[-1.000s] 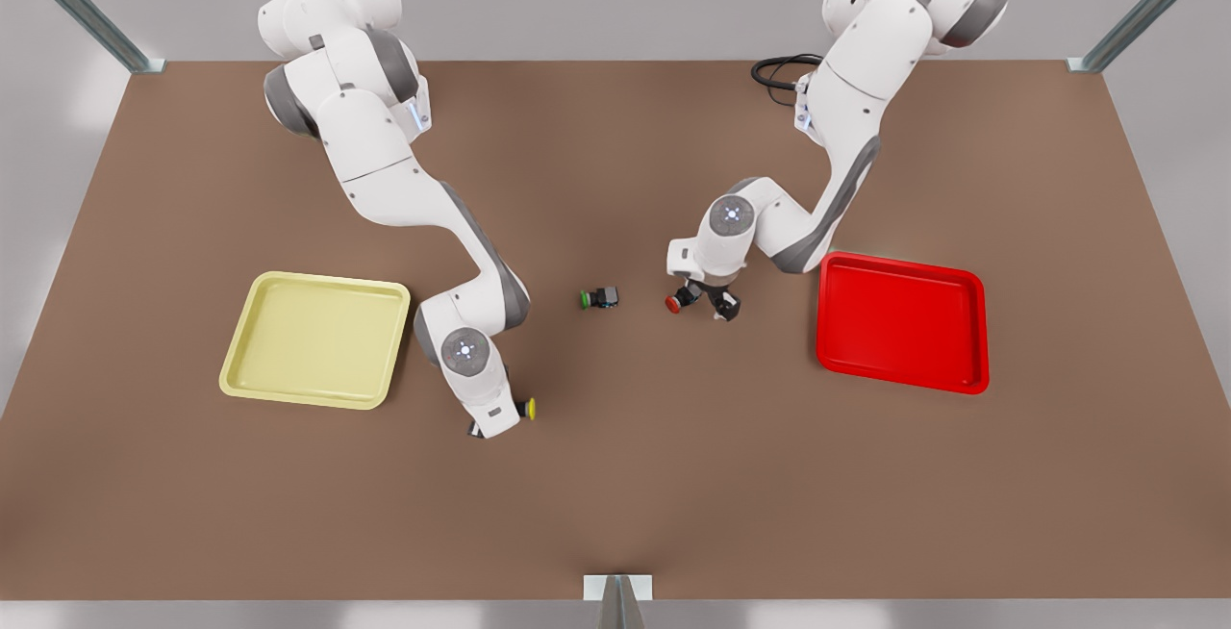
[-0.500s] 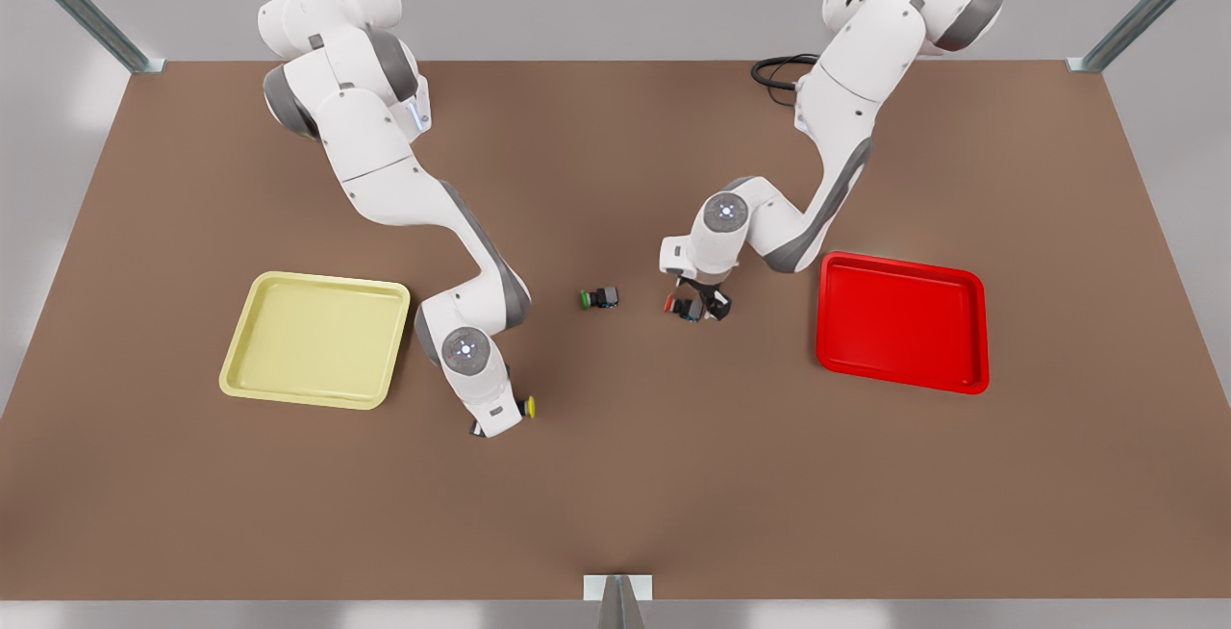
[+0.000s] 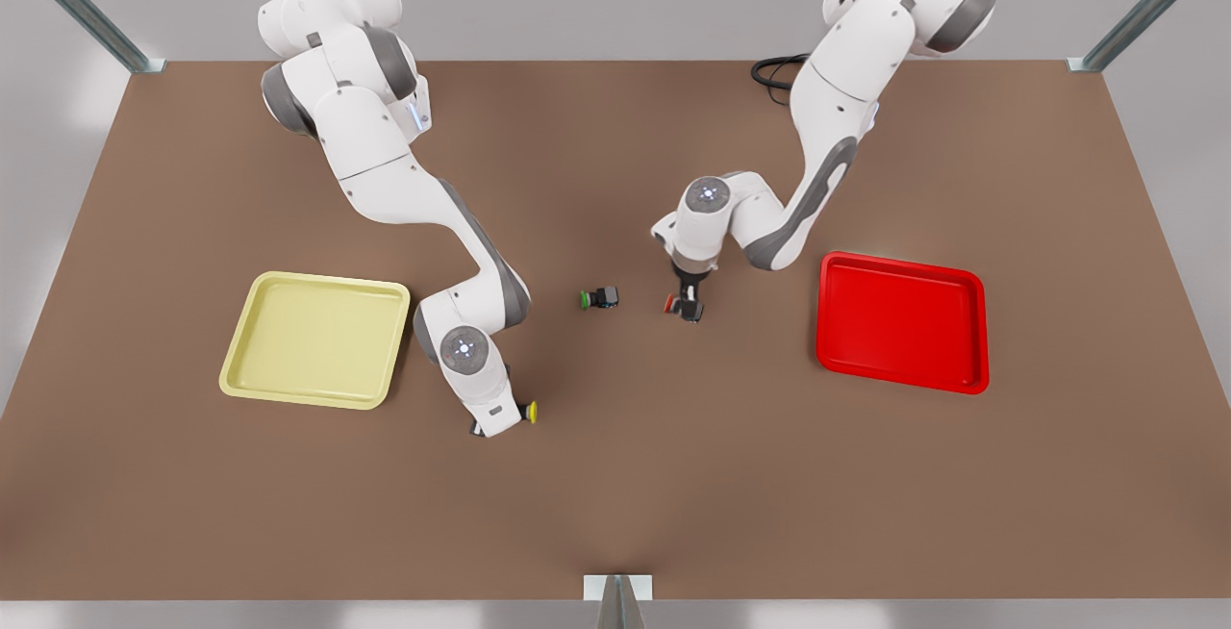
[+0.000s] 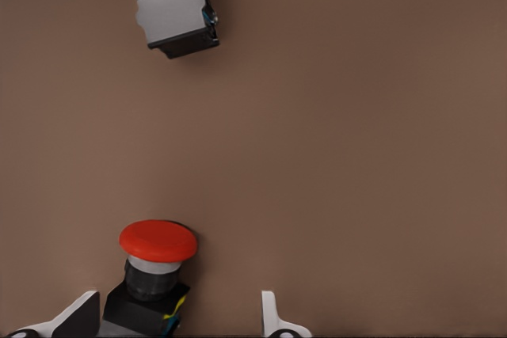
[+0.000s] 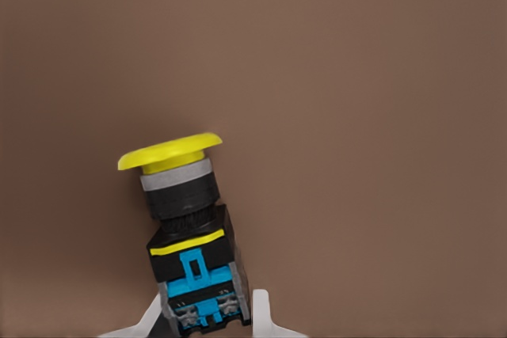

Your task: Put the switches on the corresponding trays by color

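**A:** Where are the two switches?

**B:** The red-capped switch [image 3: 676, 305] lies on the brown desk [image 3: 615, 475] between the green-capped switch [image 3: 599, 298] and the red tray [image 3: 902, 322], well apart from the tray. The left gripper [image 3: 689, 307] is down over it. In the left wrist view the switch [image 4: 152, 275] sits between the spread fingers [image 4: 272, 318], close against one of them with a clear gap to the other, so nothing is clamped.

**A:** And the yellow one?

**B:** The yellow-capped switch [image 3: 527, 410] is at the right gripper [image 3: 500, 422], just beside the yellow tray [image 3: 317, 339] on the front view's right, outside its rim. The right wrist view shows its dark body [image 5: 194, 255] with the two fingers [image 5: 260, 314] pressed close on either side of the blue end, gripping it, cap pointing away from the wrist.

**A:** The green one?

**B:** It lies on its side on the desk near the middle, apart from both grippers; in the left wrist view its grey body [image 4: 174, 9] is well clear of the red switch.
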Controlling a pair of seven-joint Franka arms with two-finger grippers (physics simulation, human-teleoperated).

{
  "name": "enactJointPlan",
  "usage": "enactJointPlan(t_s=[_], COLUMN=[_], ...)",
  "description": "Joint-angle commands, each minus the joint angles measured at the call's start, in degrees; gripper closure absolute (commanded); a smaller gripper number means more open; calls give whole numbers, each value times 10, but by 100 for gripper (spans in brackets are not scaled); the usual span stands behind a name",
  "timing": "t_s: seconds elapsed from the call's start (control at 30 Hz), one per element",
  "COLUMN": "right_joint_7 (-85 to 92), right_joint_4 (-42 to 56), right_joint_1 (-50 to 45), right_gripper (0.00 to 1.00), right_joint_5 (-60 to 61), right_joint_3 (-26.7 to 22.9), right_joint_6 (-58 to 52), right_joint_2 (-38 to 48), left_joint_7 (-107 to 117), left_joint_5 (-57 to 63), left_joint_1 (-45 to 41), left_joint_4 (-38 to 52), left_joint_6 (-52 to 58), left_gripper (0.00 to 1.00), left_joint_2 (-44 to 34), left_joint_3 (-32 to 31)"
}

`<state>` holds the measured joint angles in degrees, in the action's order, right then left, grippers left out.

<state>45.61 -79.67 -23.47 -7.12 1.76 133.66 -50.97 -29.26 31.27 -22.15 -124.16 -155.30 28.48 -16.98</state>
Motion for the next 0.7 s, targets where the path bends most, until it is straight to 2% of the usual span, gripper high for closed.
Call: enactJointPlan(t_s=[0.0, 0.33, 0.37, 0.4, 0.43, 0.67], right_joint_7=[0, 0, 0, 0, 0, 0], right_joint_4=[0, -2, -3, -2, -3, -4], right_joint_1=[0, -4, -4, -4, -3, -1], right_gripper=[51, 54, 54, 54, 54, 57], right_joint_5=[0, -1, -1, -1, -1, 0], right_joint_3=[0, 2, 2, 2, 2, 3], right_joint_6=[-1, 0, 0, 0, 0, -6], right_joint_2=[-1, -4, -4, -4, -4, 6], left_joint_7=[0, 0, 0, 0, 0, 1], left_joint_5=[34, 34, 34, 34, 34, 36], left_joint_1=[1, -15, -15, -12, -11, -11], left_joint_4=[0, 6, 6, 5, 2, -21], left_joint_6=[1, 2, 2, 3, 7, 20], left_gripper=[2, 2, 4, 17, 25, 24], left_joint_2=[0, 14, 13, 11, 10, -13], left_joint_3=[-1, 0, 0, 0, 0, -1])
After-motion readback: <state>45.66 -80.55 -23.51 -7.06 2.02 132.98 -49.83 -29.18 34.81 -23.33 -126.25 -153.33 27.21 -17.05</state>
